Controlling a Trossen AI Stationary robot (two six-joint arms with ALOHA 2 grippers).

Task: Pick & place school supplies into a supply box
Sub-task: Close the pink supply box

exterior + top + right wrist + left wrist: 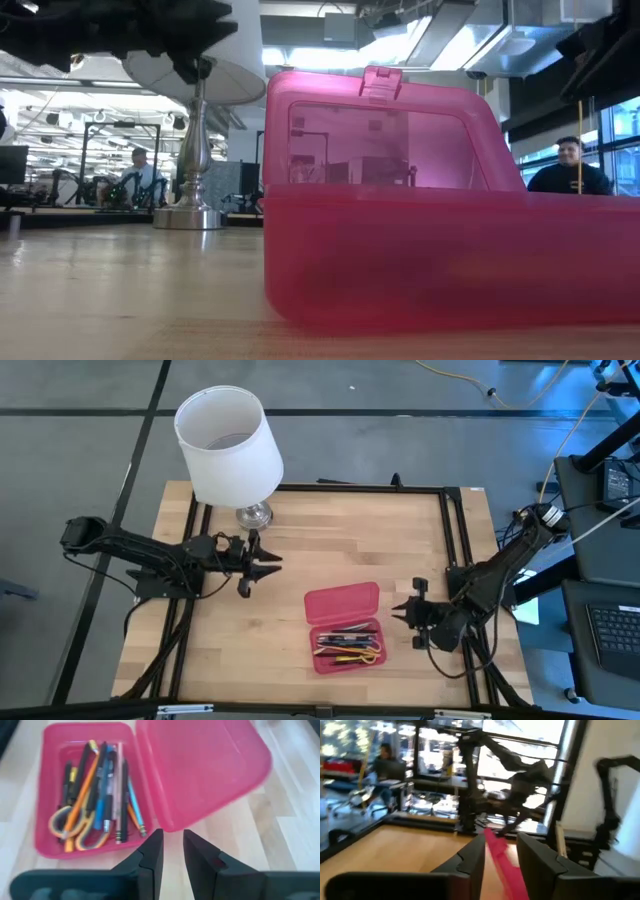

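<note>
On the wooden table (pixel 330 550), seen from the high view, the supply box (pixel 345 628) lies open with its lid folded back toward the lamp (pixel 228 445), so the tray stays reachable from above. The school supplies (pixel 348 645) lie inside the tray; none shows loose on the table. The left gripper (pixel 268 566) hangs between lamp and box. The right gripper (pixel 402 610) sits just beside the box, on the side away from the lamp.

In the low view the box wall (pixel 450 255) fills the foreground and hides its contents; the raised lid (pixel 385 130) is translucent. Neither gripper is clear here.

In the left wrist view the left gripper's fingers (pixel 470 860) stand partly apart with nothing between them; the box edge (pixel 502 860) lies beyond.

In the right wrist view the right gripper's fingers (pixel 152 852) show a narrow gap, empty. Pens, pencils and yellow-handled scissors (pixel 67 822) overlap in the tray, so an exact count is not possible.
</note>
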